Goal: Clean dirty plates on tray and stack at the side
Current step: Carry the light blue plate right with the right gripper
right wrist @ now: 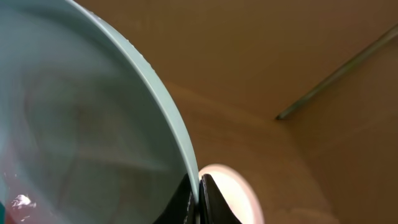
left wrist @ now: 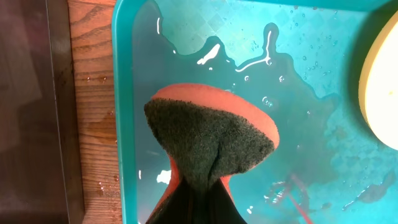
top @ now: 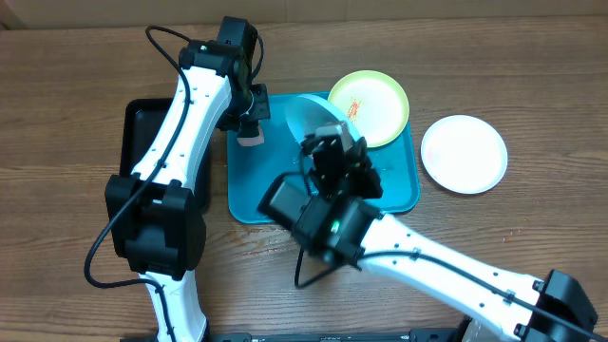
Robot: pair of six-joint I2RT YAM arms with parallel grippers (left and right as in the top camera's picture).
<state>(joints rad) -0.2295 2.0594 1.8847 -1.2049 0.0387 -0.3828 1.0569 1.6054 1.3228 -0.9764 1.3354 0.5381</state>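
Note:
The teal tray (top: 399,195) lies mid-table and is wet (left wrist: 205,37). My right gripper (top: 328,142) is shut on the rim of the mint-green plate (top: 309,116), holding it tilted up over the tray; it fills the right wrist view (right wrist: 93,124), pinched between the fingers (right wrist: 199,199). My left gripper (top: 249,119) is shut on an orange sponge with a dark scrub face (left wrist: 211,134), over the tray's left part beside that plate. The yellow-green plate (top: 372,104), with orange smears, rests on the tray's far right corner. The white plate (top: 464,153) lies on the table right of the tray.
A black tray (top: 142,142) sits left of the teal tray, partly under my left arm. Red smear and water pools lie on the teal tray floor (left wrist: 298,193). The wooden table (top: 76,85) surrounds both.

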